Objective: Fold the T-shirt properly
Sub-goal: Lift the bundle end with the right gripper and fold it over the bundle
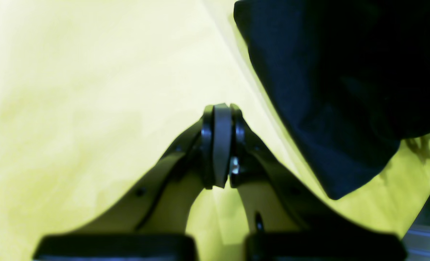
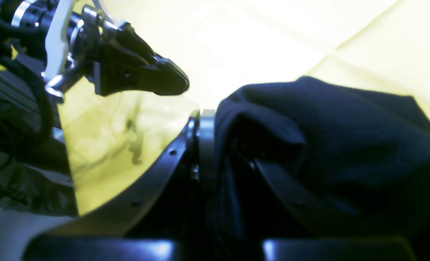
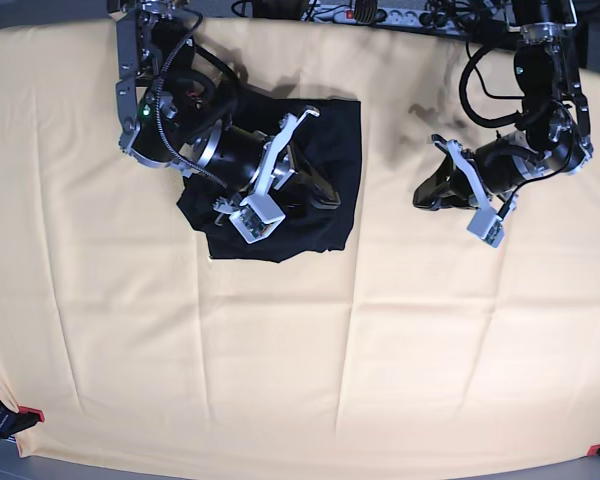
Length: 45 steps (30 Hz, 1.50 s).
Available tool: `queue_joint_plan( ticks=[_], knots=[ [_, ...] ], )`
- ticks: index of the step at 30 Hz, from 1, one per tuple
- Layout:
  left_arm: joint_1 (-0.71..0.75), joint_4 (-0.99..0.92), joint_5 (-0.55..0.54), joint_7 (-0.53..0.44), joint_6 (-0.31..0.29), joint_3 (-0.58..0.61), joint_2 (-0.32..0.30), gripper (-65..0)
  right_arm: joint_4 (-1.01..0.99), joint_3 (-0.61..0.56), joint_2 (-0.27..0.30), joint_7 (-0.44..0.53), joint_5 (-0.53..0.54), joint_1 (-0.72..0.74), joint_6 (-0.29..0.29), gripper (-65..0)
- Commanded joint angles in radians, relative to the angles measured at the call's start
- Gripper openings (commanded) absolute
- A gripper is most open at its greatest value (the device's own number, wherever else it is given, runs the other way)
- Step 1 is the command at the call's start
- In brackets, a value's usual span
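Observation:
The black T-shirt (image 3: 338,135) lies bunched on the pale yellow cloth (image 3: 280,350), left of middle at the back in the base view. My right gripper (image 3: 330,198) is above the shirt's right half. In the right wrist view this gripper (image 2: 215,112) is shut on a fold of the T-shirt (image 2: 345,145), which hides one finger. My left gripper (image 3: 418,197) hovers over bare cloth to the right of the shirt. In the left wrist view it (image 1: 222,108) is shut with pads touching and nothing held, the T-shirt's (image 1: 345,90) edge up to its right.
Yellow cloth covers the whole table, with creases running across it. A power strip and cables (image 3: 380,12) lie along the back edge. Red clamps (image 3: 30,414) hold the cloth at the front corners. My left gripper (image 2: 171,81) also shows in the right wrist view.

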Motion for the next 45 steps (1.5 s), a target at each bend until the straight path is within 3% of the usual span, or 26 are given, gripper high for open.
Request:
queue_joint_plan(
  ticks=[1,9,10,13,14,15,20,25,29,39,45],
  knots=[
    [-0.009,0.014,-0.020,-0.019,-0.003,-0.006,-0.011,-65.0,0.013,-0.014,-0.019,0.034,0.029,0.016,0.015,-65.0],
    [-0.009,0.014,-0.020,-0.018,-0.003,-0.006,-0.011,-65.0,-0.072,-0.176,-0.060,0.063,-0.104,0.098,-0.014,-65.0],
    [-0.010,0.014,-0.019,-0.019,-0.003,-0.006,-0.011,-65.0,-0.093,-0.201,-0.060,0.073,-0.109,0.116,-0.014,-60.9],
    [-0.010,0.014,-0.019,-0.019,-0.003,-0.006,-0.012,-65.0,-0.121,-0.254,-0.060,0.071,-0.109,0.171,-0.013,-30.8],
    [-0.010,0.014,-0.019,-0.018,-0.003,-0.006,-0.014,-65.0,-0.118,-0.263,-0.060,0.065,-0.103,0.187,-0.014,-23.6],
    [-0.010,0.014,-0.019,-0.019,-0.004,-0.007,-0.016,-65.0,-0.112,-0.266,-0.060,0.059,-0.095,0.204,-0.013,-20.9],
    [-0.010,0.014,-0.011,-0.019,-0.009,-0.007,-0.056,-65.0,-0.049,-0.262,-0.059,0.043,-0.076,0.285,0.045,-20.9],
    [-0.010,0.014,-0.019,-0.019,-0.018,-0.006,-0.102,-65.0,0.002,-0.262,-0.035,-0.039,-0.141,0.328,0.020,-20.9],
    [-0.010,0.014,-0.059,-0.019,-0.076,-0.006,-0.133,-65.0,0.002,-0.252,0.029,-0.055,-0.151,0.328,-0.008,-20.9],
    [-0.009,0.014,-0.068,-0.011,-0.076,-0.006,-0.136,-65.0,0.150,-0.141,0.215,-0.101,-0.150,0.230,-0.014,-21.6],
    [-0.009,0.014,-0.070,-0.012,-0.076,-0.006,-0.136,-65.0,0.176,-0.108,0.262,-0.100,-0.151,0.110,-0.020,-21.8]
  ],
)
